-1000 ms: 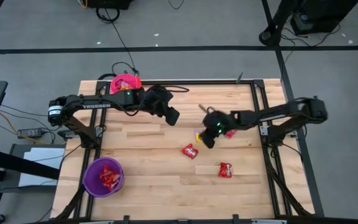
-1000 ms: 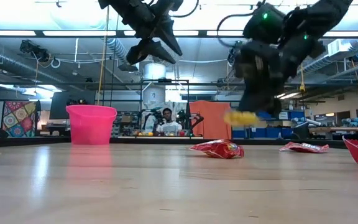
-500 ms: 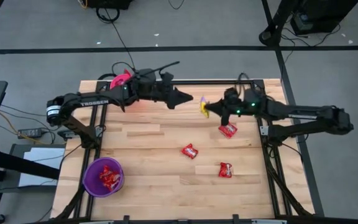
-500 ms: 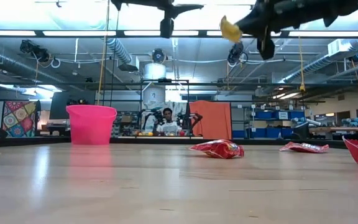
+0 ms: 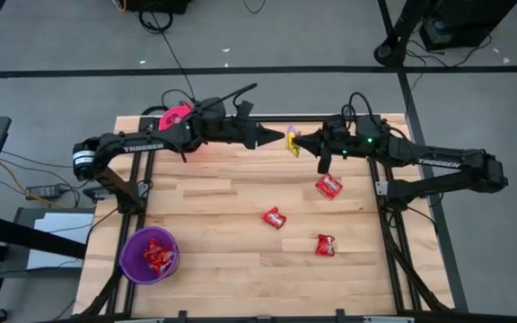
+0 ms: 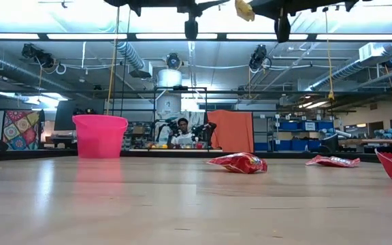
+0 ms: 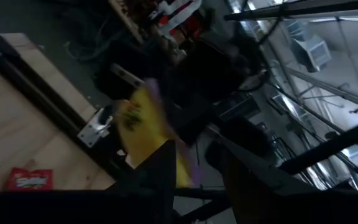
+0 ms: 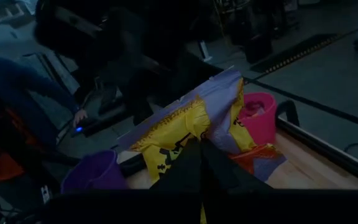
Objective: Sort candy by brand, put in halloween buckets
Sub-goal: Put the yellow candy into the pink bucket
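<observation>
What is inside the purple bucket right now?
The purple bucket holds shiny red candy packets, seen from above. They overlap, so the count is unclear, and anything beneath them is covered.

Yellow candy (image 5: 292, 142) aloft mid-table, three red packets (image 5: 274, 217) flat, pink bucket (image 5: 175, 117), purple bucket (image 5: 148, 254)

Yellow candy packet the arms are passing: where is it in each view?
High view: yellow candy packet between the left gripper and right gripper, near the table's far edge.
Low view: at the top edge.
Left wrist view: centre.
Right wrist view: centre.
Shared landmark: pink bucket.
</observation>
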You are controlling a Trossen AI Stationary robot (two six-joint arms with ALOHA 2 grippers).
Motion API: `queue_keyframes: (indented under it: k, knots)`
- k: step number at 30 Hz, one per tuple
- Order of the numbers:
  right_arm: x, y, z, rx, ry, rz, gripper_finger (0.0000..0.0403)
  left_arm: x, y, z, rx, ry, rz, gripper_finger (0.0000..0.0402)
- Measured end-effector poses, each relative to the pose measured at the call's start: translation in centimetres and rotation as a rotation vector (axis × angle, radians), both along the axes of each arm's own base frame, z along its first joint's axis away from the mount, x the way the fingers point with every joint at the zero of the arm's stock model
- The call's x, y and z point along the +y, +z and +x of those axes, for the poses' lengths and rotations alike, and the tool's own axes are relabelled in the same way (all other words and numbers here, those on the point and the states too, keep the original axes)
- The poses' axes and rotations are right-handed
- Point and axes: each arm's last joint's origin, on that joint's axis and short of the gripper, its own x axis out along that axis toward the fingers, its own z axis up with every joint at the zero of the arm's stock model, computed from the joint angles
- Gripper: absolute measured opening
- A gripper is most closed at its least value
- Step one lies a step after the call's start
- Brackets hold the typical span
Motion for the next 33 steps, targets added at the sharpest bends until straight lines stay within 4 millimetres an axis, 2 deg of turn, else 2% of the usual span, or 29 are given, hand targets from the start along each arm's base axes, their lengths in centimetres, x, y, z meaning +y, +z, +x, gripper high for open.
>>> queue_keyframes:
  k: [5,12,23,29,33]
  knots:
    - [0.4,0.0,0.9,0.018,0.039,0.001,0.0002,0.1,-0.3,0.0,0.031,0.002,-0.009,0.0130]
    - [1.0,0.1,1.0,0.012,0.067,-0.004,0.0002,0.3,-0.9,0.0,0.086,0.030,0.009,0.0130]
    - [0.9,-0.1,1.2,0.022,0.058,-0.006,0.0002,0.4,-1.0,0.0,0.084,0.033,0.013,0.0130]
    - [0.8,-0.8,2.3,0.026,0.086,0.002,0.0002,0.5,-0.9,0.3,0.052,0.039,0.009,0.0130]
    - [0.8,-0.9,2.8,0.014,0.104,0.007,0.0002,0.5,-1.7,0.9,0.078,0.015,-0.024,0.0130]
